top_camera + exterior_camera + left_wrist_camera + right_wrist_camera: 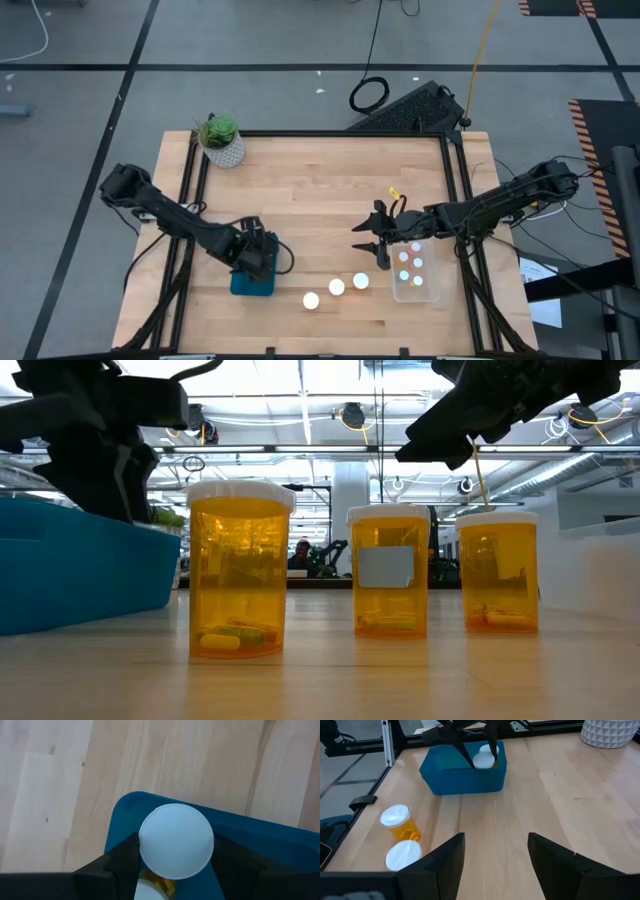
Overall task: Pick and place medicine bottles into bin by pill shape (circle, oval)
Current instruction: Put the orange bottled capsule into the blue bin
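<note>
From above, we see the left gripper (256,262) over the blue bin (252,284), three bottles (336,287) standing between it and the clear bin (415,283). The right gripper (372,240) hangs part open beside the clear bin. In the left wrist view, the jaws clamp a bottle (176,841) above the blue bin; released off-centre, it might clip the wall and tumble out

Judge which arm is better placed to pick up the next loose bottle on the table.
Right. The right gripper hangs open and empty near the three standing bottles, while the left gripper holds a bottle over the blue bin.
</note>
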